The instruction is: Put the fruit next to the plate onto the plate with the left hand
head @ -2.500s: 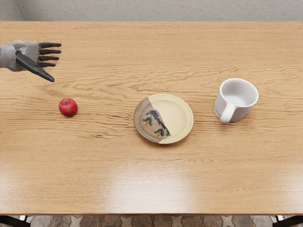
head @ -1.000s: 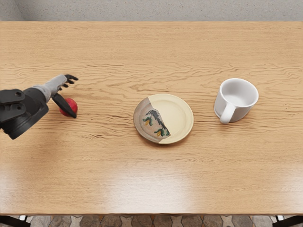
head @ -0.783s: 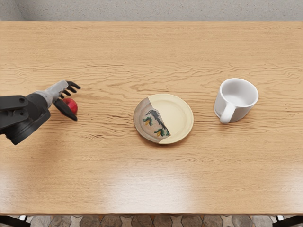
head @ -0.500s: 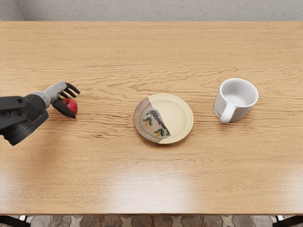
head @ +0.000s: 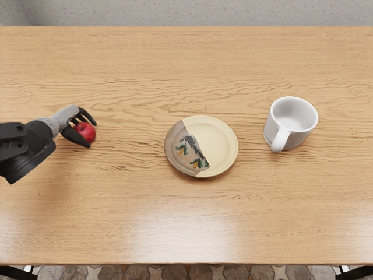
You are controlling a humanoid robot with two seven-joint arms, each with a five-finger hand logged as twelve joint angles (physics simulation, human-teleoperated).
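The robot's left arm (head: 20, 149) is showing as a bulky, rounded forearm casing in matte black, its flat panels meeting along faint lighter edges. Toward the wrist it is narrowing into a slimmer sleeve of light grey. The five-fingered left hand (head: 73, 119) is carrying that same grey across its back, while its slender, jointed fingers (head: 88, 115) and thumb are showing in glossy black.

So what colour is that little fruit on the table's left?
The fruit is red, clearest in the head view.
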